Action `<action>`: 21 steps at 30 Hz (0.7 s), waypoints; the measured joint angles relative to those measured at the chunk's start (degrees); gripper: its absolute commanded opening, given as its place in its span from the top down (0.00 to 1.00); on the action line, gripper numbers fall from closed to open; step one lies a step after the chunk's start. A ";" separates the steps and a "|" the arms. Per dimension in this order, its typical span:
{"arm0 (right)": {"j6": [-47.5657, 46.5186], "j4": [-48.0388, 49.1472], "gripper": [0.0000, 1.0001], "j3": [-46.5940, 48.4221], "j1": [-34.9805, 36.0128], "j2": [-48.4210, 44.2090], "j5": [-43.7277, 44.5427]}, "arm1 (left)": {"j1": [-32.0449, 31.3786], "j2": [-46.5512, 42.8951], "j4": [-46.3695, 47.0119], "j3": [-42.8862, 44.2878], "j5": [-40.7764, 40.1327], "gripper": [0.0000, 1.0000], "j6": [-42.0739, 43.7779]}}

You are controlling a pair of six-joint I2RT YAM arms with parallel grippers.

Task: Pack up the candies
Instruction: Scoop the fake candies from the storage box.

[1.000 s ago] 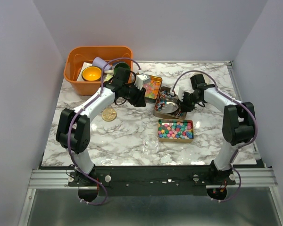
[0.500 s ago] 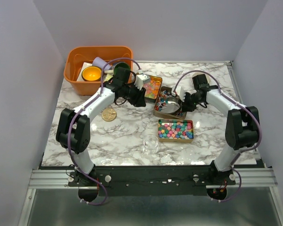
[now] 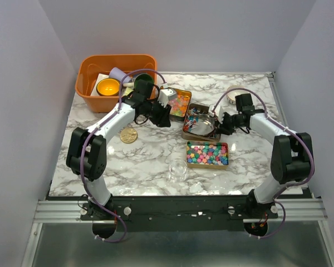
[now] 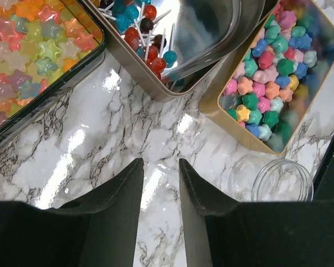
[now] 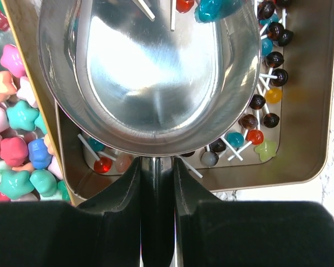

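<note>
Three tins (image 3: 207, 166) of candies (image 3: 207, 153) share the worktop (image 3: 139, 161), a scoop (image 3: 203, 127) in the middle one. Far left stands a bin (image 3: 92, 103) (nearest the arms, a jar (image 3: 178, 171)).

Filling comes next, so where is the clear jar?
Top view: the clear jar sits centre-front on the table, just near-left of the tin of bright star candies.

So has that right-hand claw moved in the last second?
Yes. The right gripper, shut on the scoop, has swung rightward, its wrist farther from the lollipop tin than a second ago.
</note>
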 measured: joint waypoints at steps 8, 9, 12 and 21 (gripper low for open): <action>0.35 0.33 0.99 -0.09 -4.92 -0.48 -6.67 | 0.11 2.25 -0.15 1.75 -0.09 0.58 0.44; 0.33 0.35 0.99 -0.09 -5.29 -0.81 -7.21 | 0.11 2.38 -0.15 1.86 -0.13 0.58 0.50; 0.28 0.57 0.99 -0.28 -6.08 -1.92 -8.33 | 0.11 2.47 -0.15 1.92 -0.22 0.58 0.83; 0.17 2.67 0.99 -4.37 -7.19 -6.25 -11.56 | 0.11 2.93 -0.15 1.97 -0.92 0.58 1.33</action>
